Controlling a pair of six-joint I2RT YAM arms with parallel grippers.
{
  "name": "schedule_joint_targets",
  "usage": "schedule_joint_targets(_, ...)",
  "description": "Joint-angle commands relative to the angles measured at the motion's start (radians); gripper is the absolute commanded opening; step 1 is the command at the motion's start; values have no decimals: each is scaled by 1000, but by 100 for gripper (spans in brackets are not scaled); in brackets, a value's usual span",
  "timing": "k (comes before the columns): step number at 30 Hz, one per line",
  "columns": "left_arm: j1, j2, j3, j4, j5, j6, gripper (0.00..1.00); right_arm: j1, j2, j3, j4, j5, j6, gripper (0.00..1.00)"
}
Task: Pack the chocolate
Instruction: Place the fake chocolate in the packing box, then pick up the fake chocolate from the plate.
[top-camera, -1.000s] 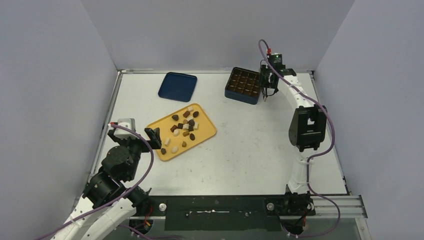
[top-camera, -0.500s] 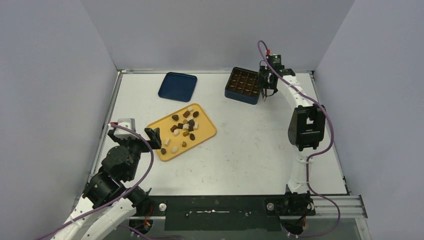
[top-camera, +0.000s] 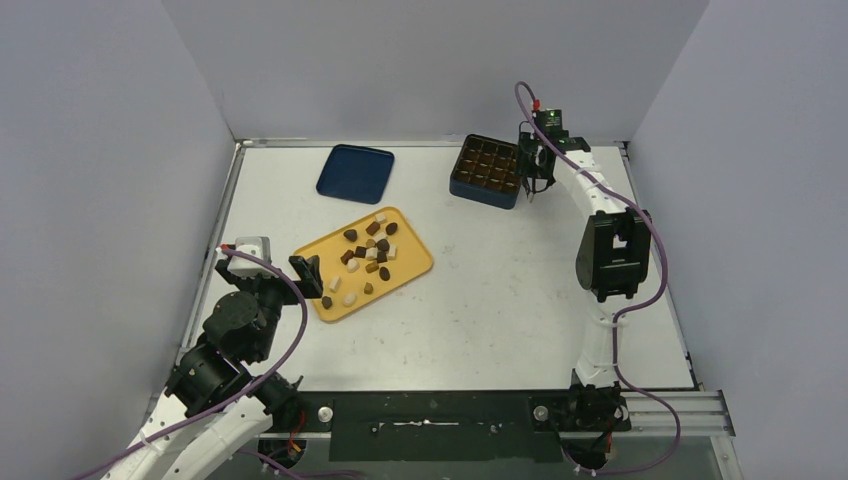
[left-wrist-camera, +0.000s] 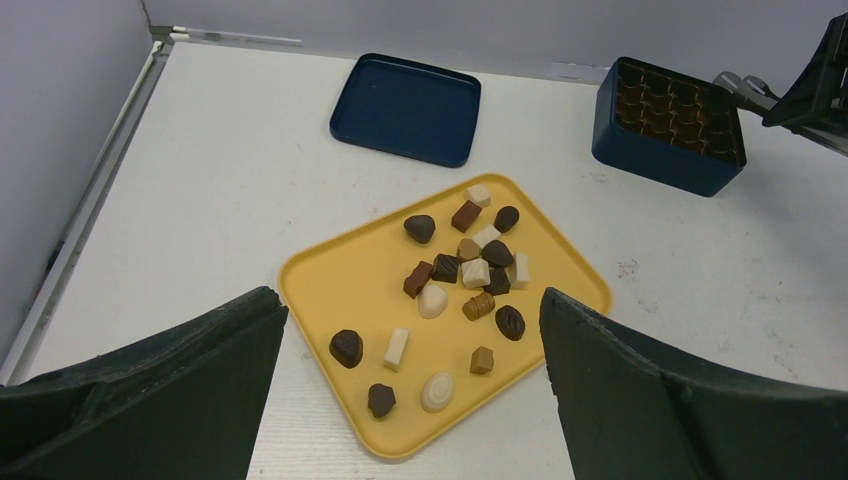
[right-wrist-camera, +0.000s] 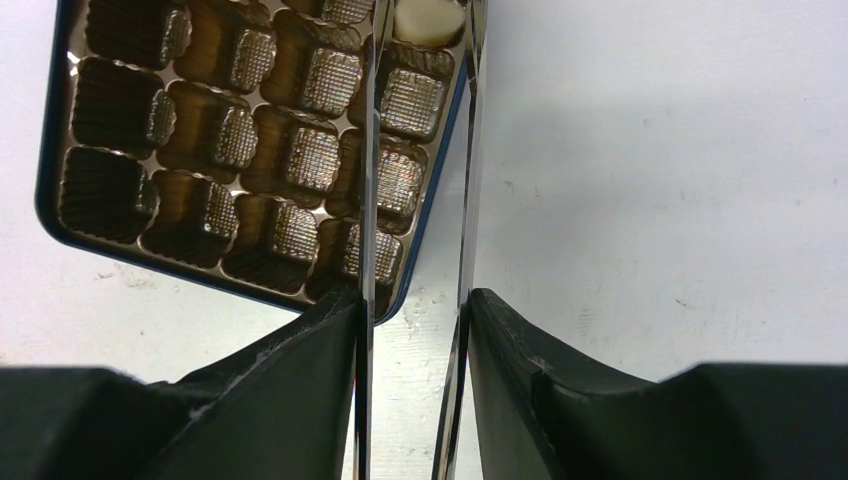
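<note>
Several chocolate pieces (top-camera: 368, 255), dark, caramel and white, lie loose on the yellow tray (top-camera: 408, 265); the left wrist view shows them too (left-wrist-camera: 470, 270). My left gripper (top-camera: 310, 275) is open and empty, high at the tray's near-left corner, its fingers spread wide (left-wrist-camera: 408, 300). The dark blue gridded box (top-camera: 487, 170) stands at the back right, its cells (right-wrist-camera: 240, 150) mostly bare. My right gripper (top-camera: 527, 188) is over the box's right edge, and its thin metal blades (right-wrist-camera: 425, 15) are opening over a white chocolate piece (right-wrist-camera: 430, 22) in a corner cell.
The box's dark blue lid (top-camera: 356, 172) lies flat at the back, left of the box and behind the tray; it also shows in the left wrist view (left-wrist-camera: 405, 108). Grey walls enclose the table on three sides.
My right gripper has stayed in nearly the same place at the box's right edge. The left arm and the tray have not moved.
</note>
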Motion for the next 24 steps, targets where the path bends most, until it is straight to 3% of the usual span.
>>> schedule_joint_targets(1,7,1,0,50,3,13,97,-5,-36,50,5,68,-13,42)
schedule_joint_targets(14,7,-4,1,46,-19,13,97,39,-152,-5,2,38,-9,40)
schedule_joint_targets(24,7,-20,3,47,-32,16,97,207,-289,-136,26,38,-23,39)
